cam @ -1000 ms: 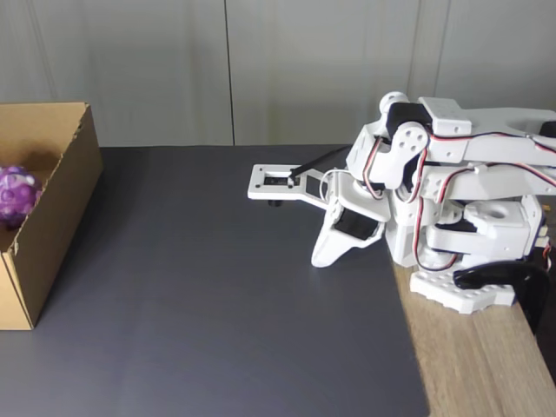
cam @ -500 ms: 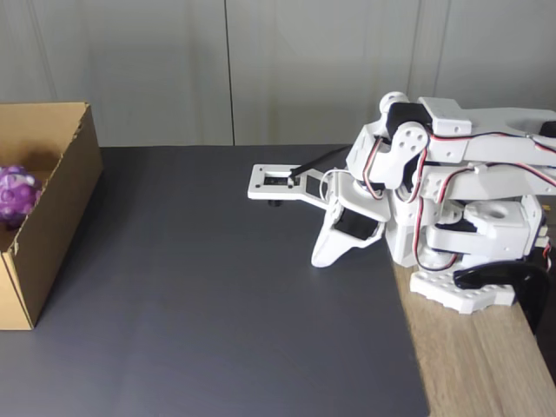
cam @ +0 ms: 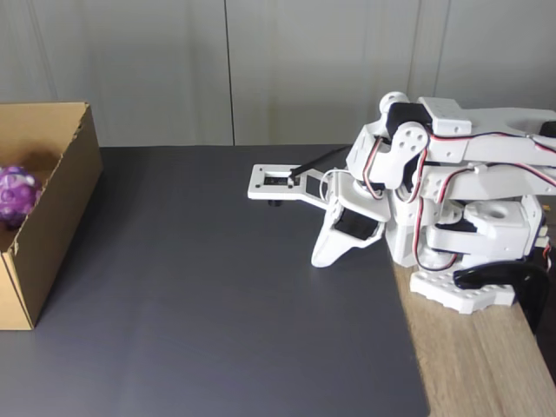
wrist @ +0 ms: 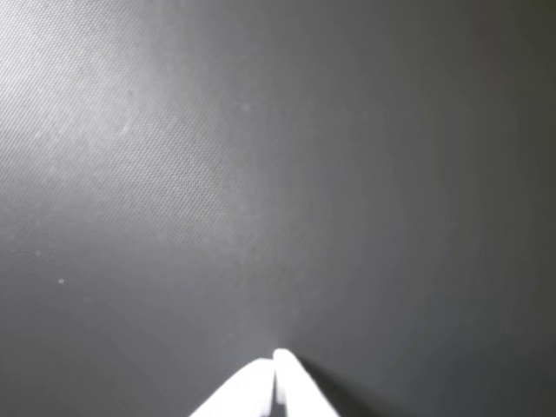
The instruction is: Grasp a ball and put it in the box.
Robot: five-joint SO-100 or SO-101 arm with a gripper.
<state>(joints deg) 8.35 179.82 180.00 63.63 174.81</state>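
The ball (cam: 17,195) lies inside the box (cam: 54,217) at the far left of the fixed view, about halfway up the frame, low against the inner wall nearest the camera. Only its upper part clears the cardboard edge. Sitting there with nothing touching it, it reads as already delivered, so the task looks finished. What shows of it is a knobbly surface of rounded bumps, marbled purple with paler pink and white patches; it looks rubbery and soft.

The box is plain brown corrugated cardboard, open at the top and much wider than the ball, standing on the dark grey mat (cam: 226,295) that covers most of the worktop (cam: 486,365).

Well apart from it, at the right of the frame, the white arm (cam: 452,174) is folded down over its base, a posture that looks like rest. The tool (cam: 318,259) points almost level out over the mat near the mat's right edge. In the wrist view its two white tips (wrist: 276,365) meet at the bottom centre with no visible gap and nothing between them: closed and empty.
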